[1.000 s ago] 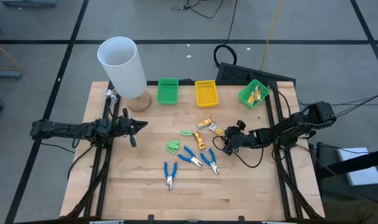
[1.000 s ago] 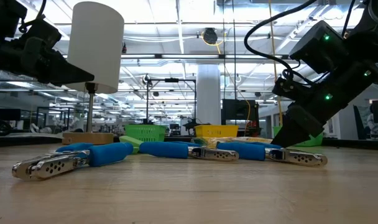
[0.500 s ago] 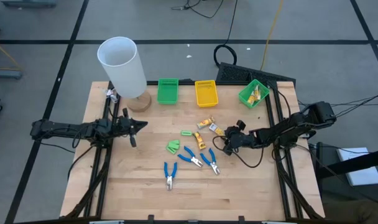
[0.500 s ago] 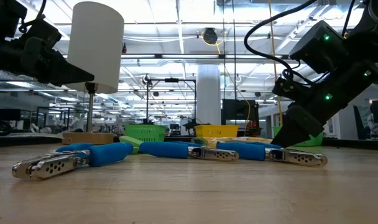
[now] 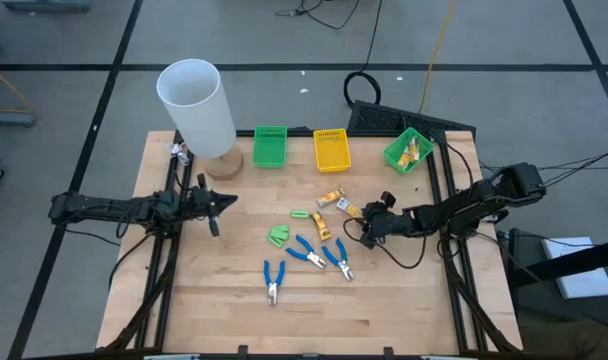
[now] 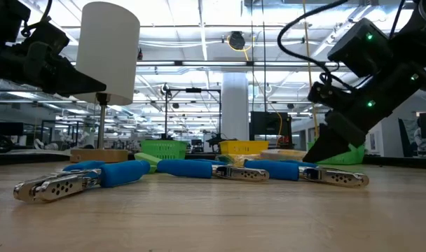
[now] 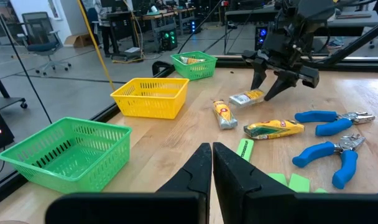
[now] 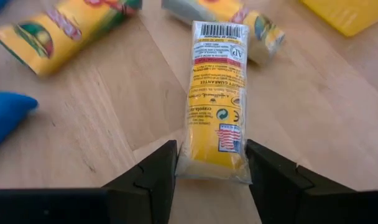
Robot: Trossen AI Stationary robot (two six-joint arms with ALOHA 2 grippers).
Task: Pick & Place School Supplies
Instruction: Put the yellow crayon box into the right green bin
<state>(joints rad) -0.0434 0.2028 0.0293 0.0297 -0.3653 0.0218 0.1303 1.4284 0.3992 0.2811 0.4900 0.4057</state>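
A wooden table (image 5: 214, 290) carries a tall white cylinder (image 5: 196, 107) and three slotted bins (image 5: 330, 149) along its far edge, with blue-handled pliers (image 5: 309, 253) lying mid-table. The left gripper (image 5: 222, 200), jaws fully closed and empty, hangs over the table's left half. The right gripper (image 8: 209, 168), jaws partly open, holds one end of a yellow crayon pack (image 8: 215, 93) slightly off the table, right of centre.

A light wooden table (image 5: 224, 300) carries three blue-handled pliers (image 5: 273, 280), yellow crayon packs (image 5: 330, 197), light-green pieces (image 5: 278, 236), three slotted bins (image 5: 270, 146) and a white cylinder (image 5: 197, 108).
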